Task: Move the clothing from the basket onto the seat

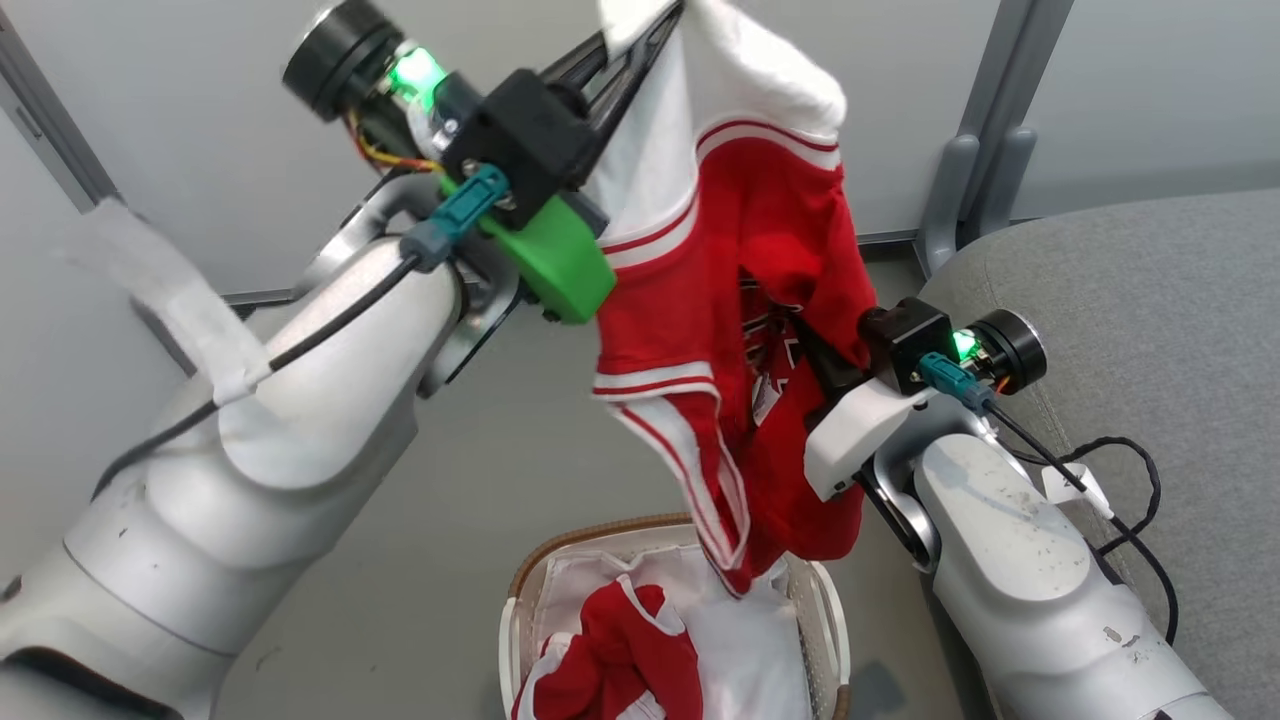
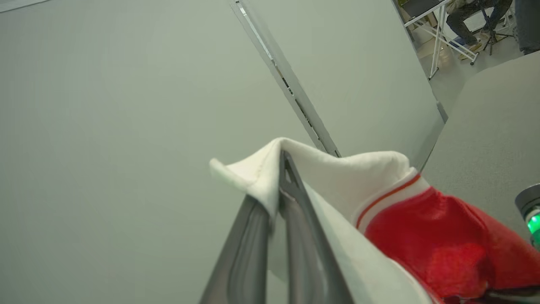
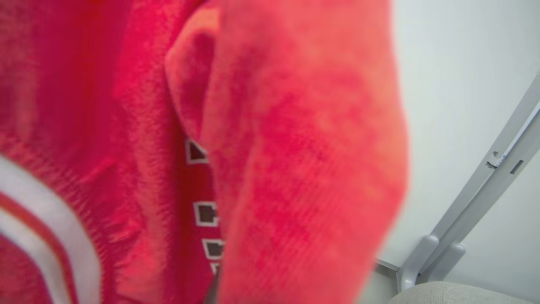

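Observation:
A red garment of the clothing (image 1: 760, 230) with white stripes hangs in the air above the basket (image 1: 600, 535). My left gripper (image 1: 655, 25) is shut on its white trim high up; the left wrist view shows the fingers (image 2: 295, 211) pinching that trim (image 2: 337, 173). My right gripper (image 1: 825, 365) is pushed into the garment's right side, its fingers buried in the folds and shut on the fabric (image 3: 303, 169). A second red garment (image 1: 620, 650) lies in the basket on the white liner (image 1: 750, 650). The grey seat (image 1: 1130, 300) is at the right.
Grey partition panels stand behind, joined by a metal post with a foot (image 1: 975, 170). A black cable (image 1: 1130, 470) loops over the seat's edge beside my right forearm. A person (image 2: 476, 17) sits far off past the panels. Grey floor surrounds the basket.

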Controlling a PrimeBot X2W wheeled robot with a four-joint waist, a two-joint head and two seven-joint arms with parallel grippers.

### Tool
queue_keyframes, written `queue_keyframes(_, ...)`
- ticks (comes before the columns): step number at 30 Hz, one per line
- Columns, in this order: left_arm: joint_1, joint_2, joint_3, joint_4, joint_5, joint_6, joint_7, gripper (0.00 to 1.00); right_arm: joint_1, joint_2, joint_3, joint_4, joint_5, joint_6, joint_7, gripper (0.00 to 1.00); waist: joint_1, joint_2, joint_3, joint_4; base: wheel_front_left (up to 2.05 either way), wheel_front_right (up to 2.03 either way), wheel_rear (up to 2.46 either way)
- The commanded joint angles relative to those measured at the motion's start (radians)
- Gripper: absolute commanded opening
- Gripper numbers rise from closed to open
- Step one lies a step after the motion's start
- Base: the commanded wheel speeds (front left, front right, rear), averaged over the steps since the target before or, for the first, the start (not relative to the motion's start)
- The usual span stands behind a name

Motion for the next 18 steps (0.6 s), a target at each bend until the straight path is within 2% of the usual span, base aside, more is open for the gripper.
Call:
queue_keyframes(1, 0.054, 0.005, 0.016, 0.018, -0.033, 0.016, -0.018, 0.0, 0.008, -0.004, -0.008, -0.002, 0.005, -0.001, -0.005, 0.0, 0.0001, 0.0, 0.004, -0.005, 0.0, 0.0, 0.0)
queue_keyframes(4, 0.141, 0.008, 0.027, 0.054, -0.077, 0.034, -0.046, 0.0, 0.021, -0.004, -0.029, -0.011, 0.011, -0.001, -0.005, 0.0, 0.0001, 0.0, 0.008, -0.011, 0.0, 0.0, 0.0)
queue_keyframes(7, 0.231, -0.004, 0.042, 0.091, -0.12, 0.05, -0.082, 0.28, 0.033, -0.004, -0.053, -0.025, 0.005, -0.001, -0.005, 0.0, 0.0001, 0.0, 0.017, -0.017, 0.0, 0.0, 0.0)
queue_keyframes(8, 0.255, -0.008, 0.045, 0.102, -0.131, 0.053, -0.091, 0.42, 0.038, -0.004, -0.059, -0.028, 0.002, -0.001, -0.005, 0.0, 0.0001, 0.0, 0.02, -0.018, 0.0, 0.0, 0.0)
queue_keyframes(9, 0.286, -0.014, 0.051, 0.115, -0.145, 0.06, -0.103, 0.61, 0.042, -0.004, -0.07, -0.033, -0.003, -0.001, -0.005, 0.0, 0.0001, 0.0, 0.023, -0.019, 0.0, 0.0, 0.0)
queue_keyframes(10, 0.31, -0.02, 0.056, 0.124, -0.155, 0.064, -0.111, 0.9, 0.044, -0.004, -0.079, -0.038, -0.005, -0.001, -0.005, 0.0, 0.0001, 0.0, 0.025, -0.021, 0.0, 0.0, 0.0)
queue_keyframes(11, 0.336, -0.028, 0.063, 0.136, -0.164, 0.067, -0.12, 1.0, 0.048, -0.004, -0.088, -0.043, -0.007, -0.001, -0.005, 0.0, 0.0001, 0.0, 0.029, -0.022, 0.0, 0.0, 0.0)
queue_keyframes(18, 0.476, -0.08, 0.135, 0.151, -0.169, 0.076, -0.137, 1.0, 0.063, -0.004, -0.149, -0.078, -0.031, -0.001, -0.005, 0.0, 0.0001, 0.0, 0.051, -0.035, 0.0, 0.0, 0.0)
